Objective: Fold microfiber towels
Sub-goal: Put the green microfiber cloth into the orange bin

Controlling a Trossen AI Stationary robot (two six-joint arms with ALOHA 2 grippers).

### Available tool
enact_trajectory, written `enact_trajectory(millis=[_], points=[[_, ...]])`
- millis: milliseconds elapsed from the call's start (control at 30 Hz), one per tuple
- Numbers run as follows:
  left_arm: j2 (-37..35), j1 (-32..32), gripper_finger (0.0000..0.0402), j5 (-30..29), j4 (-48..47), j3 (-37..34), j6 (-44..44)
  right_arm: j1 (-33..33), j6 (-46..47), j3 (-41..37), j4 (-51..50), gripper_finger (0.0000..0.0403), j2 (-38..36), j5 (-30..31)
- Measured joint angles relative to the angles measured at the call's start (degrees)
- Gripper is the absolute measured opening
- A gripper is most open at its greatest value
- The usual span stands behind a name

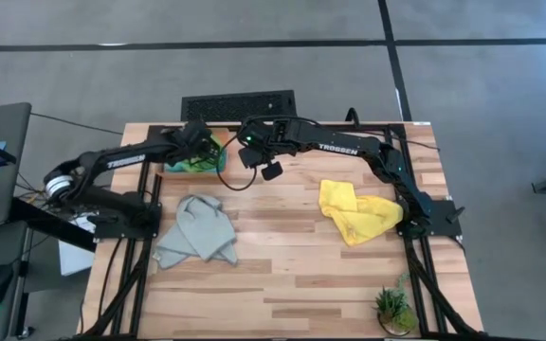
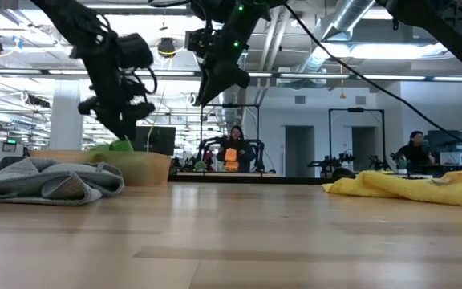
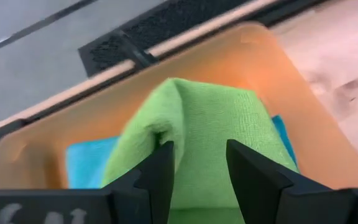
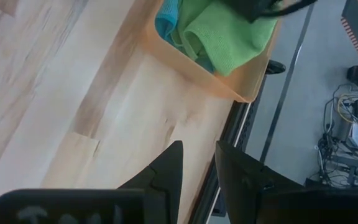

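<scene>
The lime green towel [image 3: 204,118] lies bunched in an orange bin [image 1: 173,163] at the table's far left, on top of the turquoise towel [image 3: 89,162]. My left gripper [image 3: 197,155] reaches down into the bin and is partly open above the green towel; it also shows in the low view [image 2: 123,132]. My right gripper [image 4: 199,152] hangs slightly open and empty above the table, just right of the bin [image 4: 229,84]. The grey towel [image 1: 195,232] lies crumpled at the left. The yellow towel [image 1: 358,213] lies crumpled at the right. The orange towel is out of view. My left gripper holds its two fingers apart over the green towel [image 3: 197,186], and nothing is gripped between them. The fingers come from above, slanting down into the bin. The towel's lower part rests in the bin on the turquoise towel.
A small potted plant [image 1: 393,308] stands at the near right corner. A dark grille [image 1: 238,104] lies beyond the table's far edge. Bare wood shows in the middle of the table [image 1: 282,246], between the grey and yellow towels. People stand in the room behind.
</scene>
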Motion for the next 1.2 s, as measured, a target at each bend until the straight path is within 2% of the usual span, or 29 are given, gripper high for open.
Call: enact_trajectory(millis=[200,400,633,833,1200], points=[[5.7,-0.5,0.0139,9.5,6.9,0.0,4.3,-0.1,0.0,0.0,-0.1,0.0118,0.0,0.0],[6.1,-0.6,0.0139,9.5,7.8,0.0,4.9,-0.2,0.0,0.0,-0.1,0.0118,0.0,0.1],[6.5,1.4,0.0139,4.0,5.9,0.0,6.4,-0.5,0.2,0.0,-0.1,0.0118,0.0,0.1],[6.5,3.4,0.0139,-5.1,2.5,0.0,4.6,-0.5,0.4,0.0,-0.4,0.0118,0.0,0.0],[6.5,7.1,0.0139,-6.0,1.6,-2.5,5.3,-0.5,0.6,0.0,-0.8,0.0118,0.0,0.1]])
